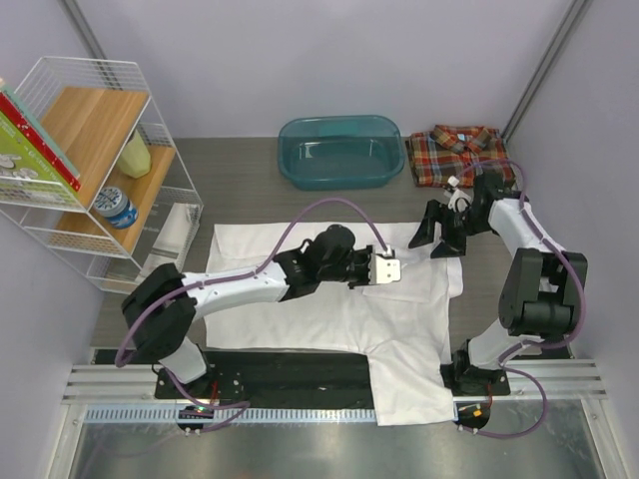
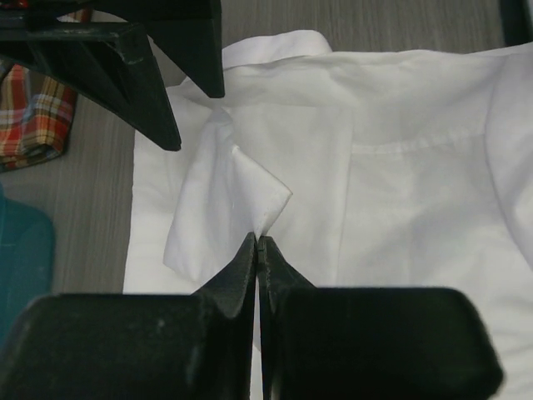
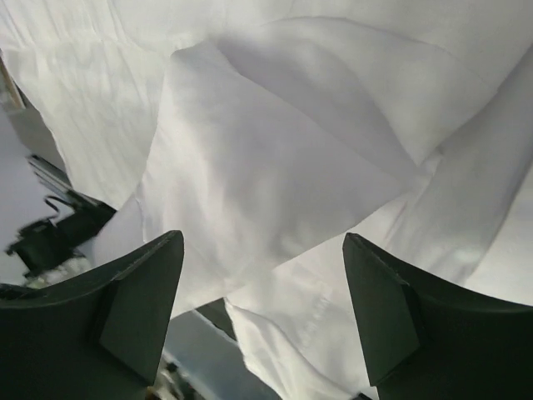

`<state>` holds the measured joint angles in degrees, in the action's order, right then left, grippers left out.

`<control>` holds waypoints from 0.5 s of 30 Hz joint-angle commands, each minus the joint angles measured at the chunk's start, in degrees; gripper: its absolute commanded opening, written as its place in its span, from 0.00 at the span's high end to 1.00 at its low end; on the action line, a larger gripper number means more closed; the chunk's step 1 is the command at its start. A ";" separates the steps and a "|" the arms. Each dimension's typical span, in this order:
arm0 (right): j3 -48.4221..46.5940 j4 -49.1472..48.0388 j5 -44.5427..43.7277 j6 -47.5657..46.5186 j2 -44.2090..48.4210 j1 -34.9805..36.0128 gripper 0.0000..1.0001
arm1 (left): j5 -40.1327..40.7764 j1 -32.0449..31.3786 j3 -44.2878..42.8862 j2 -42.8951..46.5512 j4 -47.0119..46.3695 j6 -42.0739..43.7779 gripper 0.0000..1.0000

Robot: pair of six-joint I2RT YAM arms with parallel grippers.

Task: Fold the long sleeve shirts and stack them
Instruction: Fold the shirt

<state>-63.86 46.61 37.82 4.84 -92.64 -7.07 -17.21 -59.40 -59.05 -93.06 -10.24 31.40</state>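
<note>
The white long sleeve shirt (image 1: 329,304) lies spread on the table, one sleeve hanging over the near edge. My left gripper (image 1: 396,267) is shut on a raised flap of the white shirt near its collar; in the left wrist view the closed jaws (image 2: 258,243) pinch the flap's (image 2: 237,196) point. My right gripper (image 1: 440,237) is open just beyond it at the shirt's far right edge, and its fingers (image 2: 125,71) show there too. In the right wrist view the open gripper (image 3: 262,254) hovers over rumpled white cloth (image 3: 275,150). The plaid shirt (image 1: 459,152) lies folded at the back right.
A teal plastic tub (image 1: 339,152) stands at the back centre, left of the plaid shirt. A wire shelf (image 1: 90,170) with bottles and books stands at the left, with a white roll (image 1: 172,228) beside it. A metal rail (image 1: 329,379) runs along the near edge.
</note>
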 commanded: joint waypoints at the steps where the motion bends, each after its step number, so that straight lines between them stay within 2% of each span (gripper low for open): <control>1: -4.52 13.23 -3.54 -19.30 5.18 0.30 0.16 | -4.75 0.07 -4.67 4.98 15.50 -4.24 1.00; 4: -6.27 16.49 -6.09 -25.47 8.96 0.22 0.16 | -9.58 -0.10 -6.69 8.85 22.87 -3.45 1.00; 6: -7.33 16.41 -6.10 -26.63 11.07 0.13 0.16 | -13.36 -0.89 -9.76 10.87 31.28 -0.82 1.00; 8: -9.53 15.01 -5.57 -25.68 11.43 0.21 0.17 | -15.82 -1.25 -11.70 11.93 35.70 -0.72 1.00; 10: -12.85 12.99 -5.13 -24.36 9.77 0.13 0.18 | -19.08 -2.12 -14.86 13.33 43.41 0.50 1.00; 15: -20.51 9.56 -4.08 -20.05 0.12 0.13 0.28 | -21.63 -4.59 -18.12 16.06 52.24 2.44 1.00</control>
<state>-78.61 60.20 33.17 -16.80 -85.82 -7.07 -33.26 -62.33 -74.24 -79.96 29.91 31.75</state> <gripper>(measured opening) 0.765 0.003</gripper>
